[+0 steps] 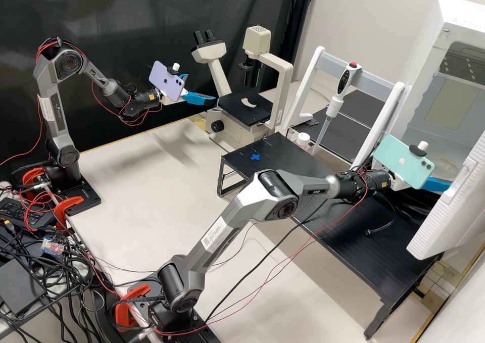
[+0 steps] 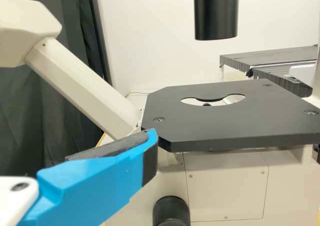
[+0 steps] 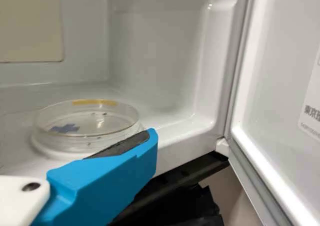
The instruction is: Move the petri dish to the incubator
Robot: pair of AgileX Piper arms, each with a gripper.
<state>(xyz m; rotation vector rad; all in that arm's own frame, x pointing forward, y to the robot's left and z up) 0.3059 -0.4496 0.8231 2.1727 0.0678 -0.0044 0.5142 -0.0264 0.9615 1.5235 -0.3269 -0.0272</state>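
Right wrist view: the petri dish (image 3: 87, 128), bearing a yellow strip and a blue cross mark, sits upright on the floor of the incubator (image 3: 160, 61), door (image 3: 280, 86) open. The right gripper (image 1: 437, 184) is spread, its black pad (image 3: 122, 146) beside the dish; contact cannot be confirmed. High view: the left gripper (image 1: 202, 87) is wide apart, holding nothing, near the microscope (image 1: 245, 108).

High view, upper left: phone (image 1: 162, 82), lilac. Right: second phone (image 1: 396, 167), mint green. Centre to lower right: bench (image 1: 353, 242), black, blue cross (image 1: 255, 156). Petri dish (image 3: 87, 142), right wrist view: clear, yellow strip (image 3: 95, 102).
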